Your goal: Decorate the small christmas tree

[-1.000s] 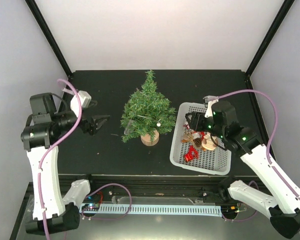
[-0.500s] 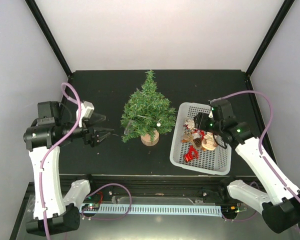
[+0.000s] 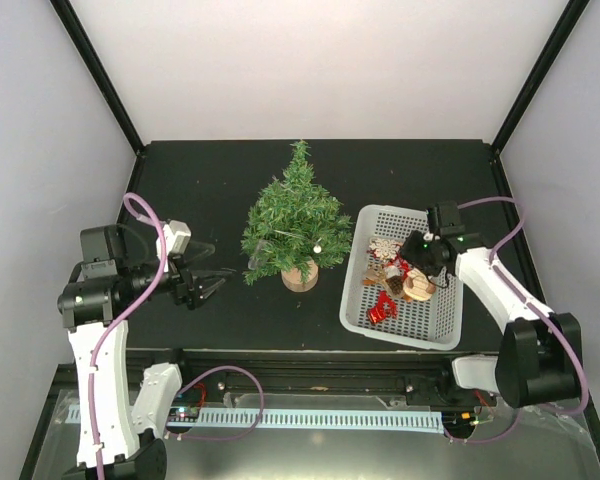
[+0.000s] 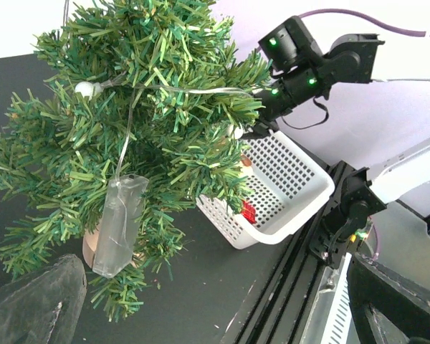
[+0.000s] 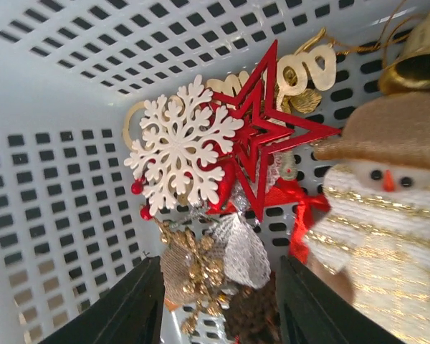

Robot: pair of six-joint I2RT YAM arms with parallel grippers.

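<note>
The small christmas tree (image 3: 297,228) stands mid-table on its wooden disc, filling the left wrist view (image 4: 150,122), with a string of white bulbs and a clear battery pack (image 4: 117,226) hanging in its branches. My left gripper (image 3: 205,285) is open and empty, left of the tree and apart from it. My right gripper (image 3: 412,262) is down in the white basket (image 3: 365,315), open. Its fingers (image 5: 122,308) are above a gold-and-silver leaf and pine cone ornament (image 5: 208,269). A white snowflake (image 5: 180,147), red star (image 5: 261,129) and snowman (image 5: 383,208) lie just beyond.
The basket (image 4: 294,179) sits right of the tree, near the table's front edge. A gold bell (image 5: 416,57) and a gold script ornament (image 5: 301,72) lie at its far wall. A black rail (image 3: 310,365) runs along the front edge.
My right gripper has sunk lower into the basket and its jaws have narrowed above the ornament cluster. My left arm has moved slightly down and toward the table's front edge.
</note>
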